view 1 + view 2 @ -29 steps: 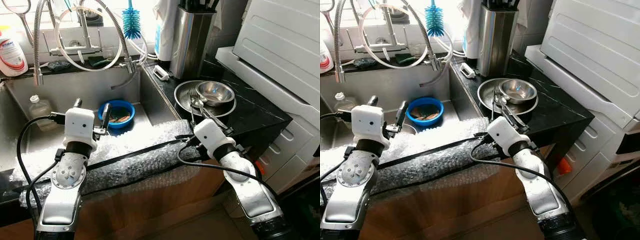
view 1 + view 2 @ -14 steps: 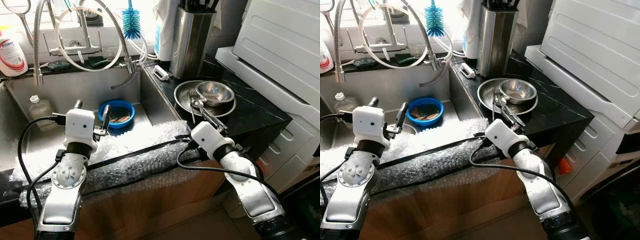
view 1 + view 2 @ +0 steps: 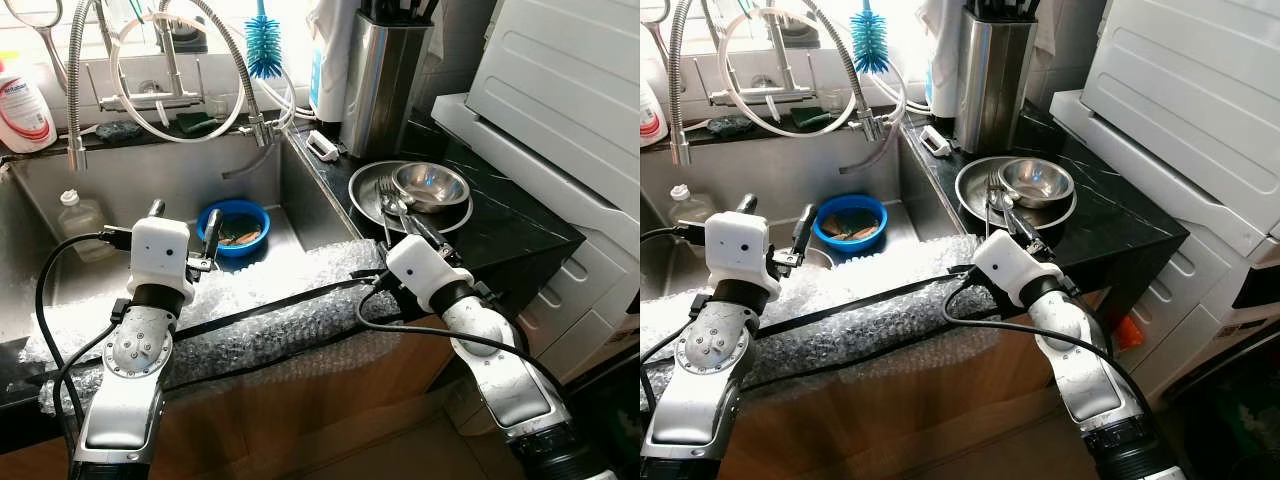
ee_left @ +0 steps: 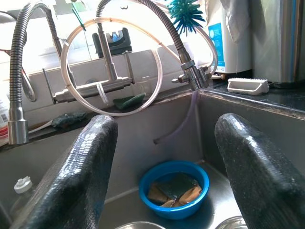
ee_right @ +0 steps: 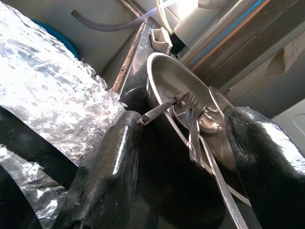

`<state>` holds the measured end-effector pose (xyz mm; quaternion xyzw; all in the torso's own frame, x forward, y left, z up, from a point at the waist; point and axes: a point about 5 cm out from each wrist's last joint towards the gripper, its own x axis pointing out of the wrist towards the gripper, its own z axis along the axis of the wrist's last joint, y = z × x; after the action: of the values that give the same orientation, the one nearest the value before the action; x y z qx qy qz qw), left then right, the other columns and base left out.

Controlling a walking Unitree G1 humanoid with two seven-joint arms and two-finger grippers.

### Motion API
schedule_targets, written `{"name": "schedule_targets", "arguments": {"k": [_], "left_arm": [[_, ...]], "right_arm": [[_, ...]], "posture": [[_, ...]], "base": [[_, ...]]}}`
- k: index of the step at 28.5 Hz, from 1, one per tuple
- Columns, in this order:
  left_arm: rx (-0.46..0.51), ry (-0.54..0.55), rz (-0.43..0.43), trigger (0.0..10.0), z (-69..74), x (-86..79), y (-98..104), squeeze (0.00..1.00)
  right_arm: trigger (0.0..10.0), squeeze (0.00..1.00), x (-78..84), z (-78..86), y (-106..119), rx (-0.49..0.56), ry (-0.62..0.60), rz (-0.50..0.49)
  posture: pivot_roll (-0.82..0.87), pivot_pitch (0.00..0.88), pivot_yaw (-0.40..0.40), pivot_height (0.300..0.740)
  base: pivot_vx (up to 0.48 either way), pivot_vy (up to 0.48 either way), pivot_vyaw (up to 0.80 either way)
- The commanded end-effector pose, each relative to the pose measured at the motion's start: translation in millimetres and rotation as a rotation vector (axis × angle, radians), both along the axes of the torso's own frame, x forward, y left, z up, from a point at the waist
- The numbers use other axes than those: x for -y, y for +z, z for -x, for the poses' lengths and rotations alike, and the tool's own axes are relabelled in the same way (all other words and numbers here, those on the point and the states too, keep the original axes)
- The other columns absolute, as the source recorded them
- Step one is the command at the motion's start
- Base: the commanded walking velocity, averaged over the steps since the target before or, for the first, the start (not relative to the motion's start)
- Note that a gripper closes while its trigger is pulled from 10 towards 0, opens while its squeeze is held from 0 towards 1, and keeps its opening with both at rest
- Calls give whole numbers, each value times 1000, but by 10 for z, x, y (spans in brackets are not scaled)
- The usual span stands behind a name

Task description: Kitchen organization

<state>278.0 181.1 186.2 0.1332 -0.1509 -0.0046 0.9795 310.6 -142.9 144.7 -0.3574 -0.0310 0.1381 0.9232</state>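
Steel plate (image 3: 368, 190) on the black counter (image 3: 500, 225), at 3 o'clock from the sink (image 3: 120, 190); small steel bowl (image 3: 431, 185), fork (image 3: 383, 195) and spoon (image 5: 202, 143) lie on it. Right gripper (image 5: 183, 157) released, fingers spread, at the plate's near rim, not touching. Left gripper (image 4: 162, 162) released, hanging over the sink, blue bowl (image 4: 174, 188) beyond. Bubble wrap (image 3: 250, 300) along the front edge.

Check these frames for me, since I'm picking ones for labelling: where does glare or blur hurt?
Left eye view: the window behind the faucet is blown out, and the bubble wrap glares white. Left wrist view: same backlight, yet the blue bowl stays sharp; the near fingers look soft. Right wrist view: bubble wrap shines hard, and the steel plate and fork stay readable.
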Motion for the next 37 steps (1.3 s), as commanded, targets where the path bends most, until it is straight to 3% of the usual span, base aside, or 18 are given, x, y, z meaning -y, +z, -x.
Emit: {"name": "schedule_targets", "arguments": {"k": [1,2,3,4,5,10,11,22,23,24,25,37], "left_arm": [[14,-3,-11,10000,-19,30,30,0],[15,-2,-11,10000,-19,30,31,0],[15,-2,-11,10000,-19,30,31,0],[16,-1,-11,10000,-17,30,31,0],[17,-1,-10,10000,-17,31,31,0],[18,0,-9,10000,-18,30,32,0],[17,-1,-9,10000,-20,31,33,0],[18,1,-8,10000,-20,28,33,0],[18,1,-7,10000,-20,29,33,0],[18,1,-7,10000,-19,31,33,0],[19,1,-7,10000,-19,31,33,0],[19,-1,-5,10000,-22,40,30,0]], "right_arm": [[10000,0,19,-30,33,12,-2,14],[8549,0,21,-31,32,12,-3,14],[8549,0,21,-31,32,12,-3,14],[3451,0,23,-31,36,16,-6,11],[275,0,24,-30,40,19,-6,8],[0,0,24,-22,41,23,-2,6],[10000,0,24,-24,33,19,-1,6],[10000,0,13,-49,36,23,0,5],[9608,0,13,-48,37,24,1,5],[5961,0,13,-47,40,28,1,4],[39,0,12,-46,40,28,3,2],[0,0,-17,-34,38,31,27,-2]], "posture": [[-32,0,-86,727],[-31,0,-86,727],[-31,0,-86,727],[-31,0,-87,727],[-31,0,-87,727],[-33,0,-87,727],[-33,0,-87,727],[-30,0,-87,727],[-31,0,-87,727],[-30,0,-88,727],[-29,0,-87,727],[-30,0,-86,727]], "base": [[0,0,0],[0,0,0],[0,0,0],[0,0,0],[0,0,0],[0,0,0],[0,0,0],[0,0,0],[0,0,0],[0,0,0],[0,0,0],[0,0,0]]}}
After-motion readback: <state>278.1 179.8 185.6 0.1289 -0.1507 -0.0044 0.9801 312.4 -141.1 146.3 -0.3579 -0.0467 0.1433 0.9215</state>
